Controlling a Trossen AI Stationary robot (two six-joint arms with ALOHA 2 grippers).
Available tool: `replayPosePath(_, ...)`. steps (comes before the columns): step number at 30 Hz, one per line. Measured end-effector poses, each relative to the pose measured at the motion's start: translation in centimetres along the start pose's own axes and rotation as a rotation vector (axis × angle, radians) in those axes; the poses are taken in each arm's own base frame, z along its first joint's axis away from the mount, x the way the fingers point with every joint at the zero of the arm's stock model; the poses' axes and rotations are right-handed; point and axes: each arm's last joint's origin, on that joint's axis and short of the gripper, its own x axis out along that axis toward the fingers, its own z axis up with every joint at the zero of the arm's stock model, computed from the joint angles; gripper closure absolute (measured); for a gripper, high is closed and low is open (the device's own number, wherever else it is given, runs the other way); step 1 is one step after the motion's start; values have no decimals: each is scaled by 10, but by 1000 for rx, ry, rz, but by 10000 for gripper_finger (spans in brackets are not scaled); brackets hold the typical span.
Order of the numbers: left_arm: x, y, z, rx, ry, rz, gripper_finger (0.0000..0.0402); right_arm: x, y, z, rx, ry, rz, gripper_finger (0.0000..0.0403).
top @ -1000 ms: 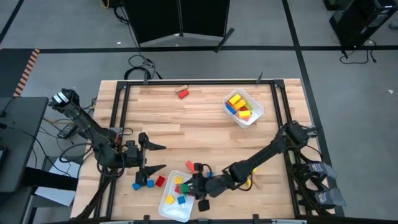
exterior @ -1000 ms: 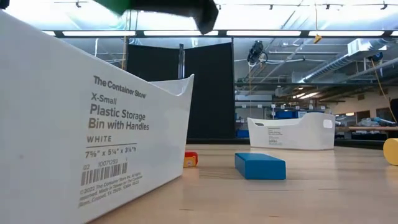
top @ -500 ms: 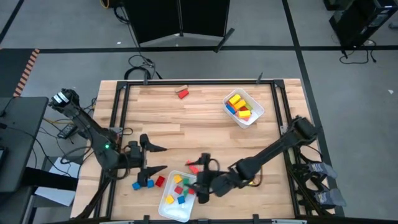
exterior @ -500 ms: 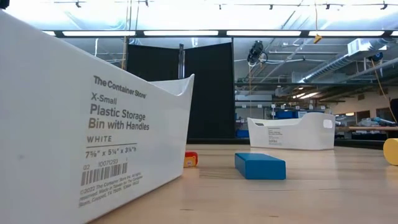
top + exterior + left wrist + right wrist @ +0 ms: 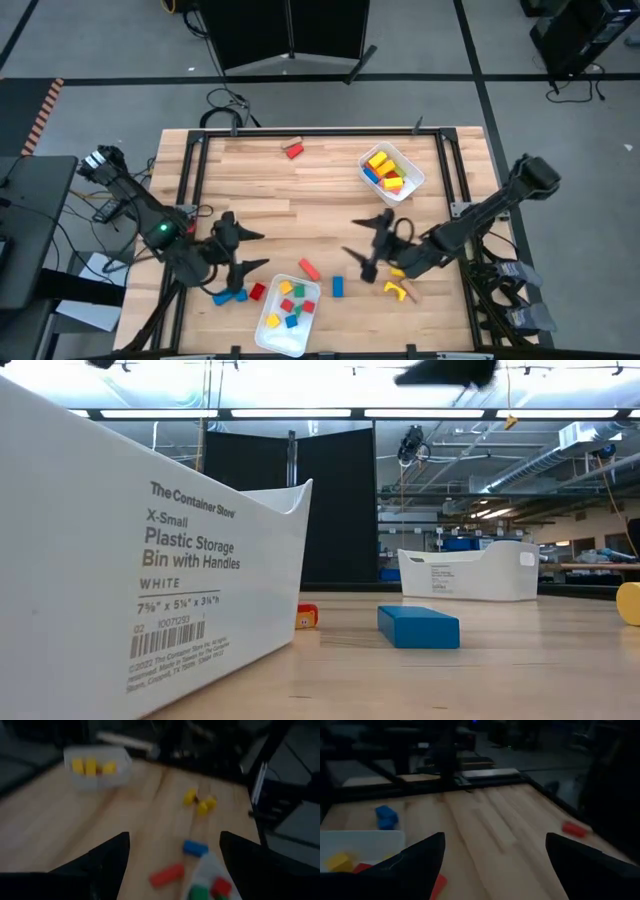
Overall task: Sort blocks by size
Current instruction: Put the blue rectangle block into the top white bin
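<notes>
On the table's near half, seen from above, the right gripper (image 5: pixel 366 240) hangs spread and empty between the far tray (image 5: pixel 416 178) of yellow blocks and the near tray (image 5: pixel 270 338) of small cubes. The left gripper (image 5: pixel 243 250), likewise spread, moves above a blue block (image 5: pixel 232 296) and a red cube (image 5: pixel 257 291). A red bar (image 5: pixel 309 269), a blue bar (image 5: pixel 337 287) and yellow arches (image 5: pixel 400 290) lie loose on the table.

Low view — the blue bar (image 5: pixel 418 627) lies flat beyond the near tray's wall.

Left wrist view — open fingers (image 5: pixel 107 862) frame both bars.

Right wrist view — nothing held. Risk: a descent toward the closely placed bars may nudge one aside or against the tray.
</notes>
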Motion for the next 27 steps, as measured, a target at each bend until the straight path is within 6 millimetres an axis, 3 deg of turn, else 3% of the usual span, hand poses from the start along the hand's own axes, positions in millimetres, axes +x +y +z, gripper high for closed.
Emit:
replayPosePath(6, 8, 3, -35, -99, 390, 10, 86, -19, -22, -31, 161, -3, -12, 48)
replayPosePath(14, 15, -21, -88, -157, 871, 13, 89, -14, -21, -46, 179, 4, -24, 49)
replayPosePath(22, 2, -36, -119, -192, 999, 81, 92, -6, -20, -48, 168, -2, -35, 50)
replayPosePath(27, -3, -32, -133, -184, 1010, 176, 92, -6, -20, -46, 165, -13, -30, 53)
